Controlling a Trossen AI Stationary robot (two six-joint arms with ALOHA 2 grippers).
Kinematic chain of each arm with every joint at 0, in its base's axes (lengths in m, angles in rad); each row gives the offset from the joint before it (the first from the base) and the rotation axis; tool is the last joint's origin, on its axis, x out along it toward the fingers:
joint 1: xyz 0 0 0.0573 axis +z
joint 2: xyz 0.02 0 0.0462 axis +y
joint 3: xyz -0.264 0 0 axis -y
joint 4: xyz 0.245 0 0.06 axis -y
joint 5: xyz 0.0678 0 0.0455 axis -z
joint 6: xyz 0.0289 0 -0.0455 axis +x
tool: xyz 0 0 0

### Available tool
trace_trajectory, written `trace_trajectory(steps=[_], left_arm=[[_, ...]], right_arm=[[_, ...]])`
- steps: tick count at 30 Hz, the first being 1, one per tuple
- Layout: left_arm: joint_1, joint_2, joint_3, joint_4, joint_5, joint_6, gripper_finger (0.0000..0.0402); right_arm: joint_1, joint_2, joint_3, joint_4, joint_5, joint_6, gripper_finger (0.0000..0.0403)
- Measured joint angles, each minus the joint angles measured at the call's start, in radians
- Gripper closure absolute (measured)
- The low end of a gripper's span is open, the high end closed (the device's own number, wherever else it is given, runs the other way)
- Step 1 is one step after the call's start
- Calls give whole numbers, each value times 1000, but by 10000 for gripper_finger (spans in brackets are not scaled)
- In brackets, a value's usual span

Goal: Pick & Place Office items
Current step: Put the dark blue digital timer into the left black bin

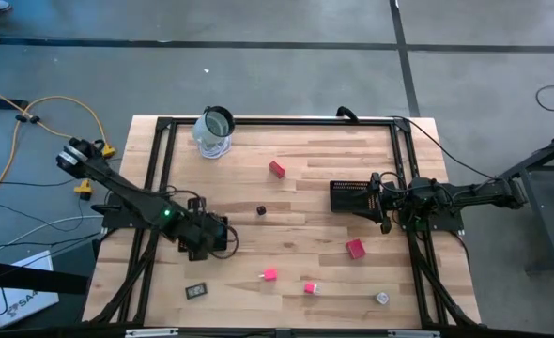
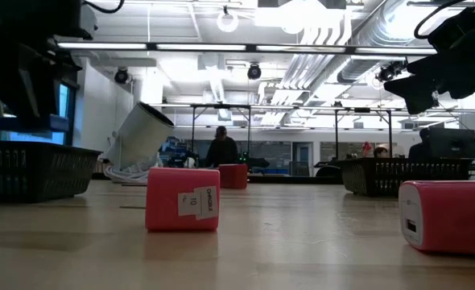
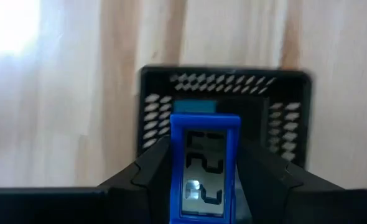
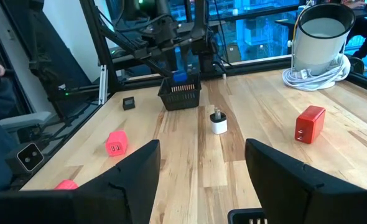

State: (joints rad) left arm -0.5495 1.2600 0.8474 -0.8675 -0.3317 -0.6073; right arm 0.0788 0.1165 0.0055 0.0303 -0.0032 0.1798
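Note:
My left gripper (image 1: 205,238) hangs over a black mesh tray (image 3: 224,93) near the table's left side, shut on a blue block (image 3: 205,163) with a grey number display. My right gripper (image 4: 202,180) is open and holds nothing, just right of a second black mesh tray (image 1: 350,195). Lying flat on the wood are a red block (image 1: 277,169), a dark cube (image 1: 261,210), pink blocks (image 1: 355,248) (image 1: 270,274) (image 1: 311,287), a whitish round piece (image 1: 382,298) and a black-framed rectangle (image 1: 196,291). My left gripper pinches the blue block between its two fingers (image 3: 147,177), one on each long side edge (image 3: 173,163). The block lies along the fingers with its display facing the wrist camera. It is lifted clear, above the open top of the mesh tray.
A white cylindrical container (image 1: 214,131) with a coiled white cord at its base stands near the far edge. A black frame (image 1: 160,150) runs along the table's left, right and far sides. The dark cube lies between the two trays. A person (image 2: 221,149) sits in the room beyond.

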Motion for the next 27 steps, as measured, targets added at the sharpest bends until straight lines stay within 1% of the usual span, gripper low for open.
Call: trace_trajectory(steps=[5,16,27], left_arm=[[-3,47,-1,42,3,-8,250],[-3,112,-1,65,3,-49,250],[-1,118,-29,105,30,-48,250]], right_arm=[[0,0,0,0,0,0,180],[0,0,0,0,0,0,180],[0,0,0,0,0,0,180]])
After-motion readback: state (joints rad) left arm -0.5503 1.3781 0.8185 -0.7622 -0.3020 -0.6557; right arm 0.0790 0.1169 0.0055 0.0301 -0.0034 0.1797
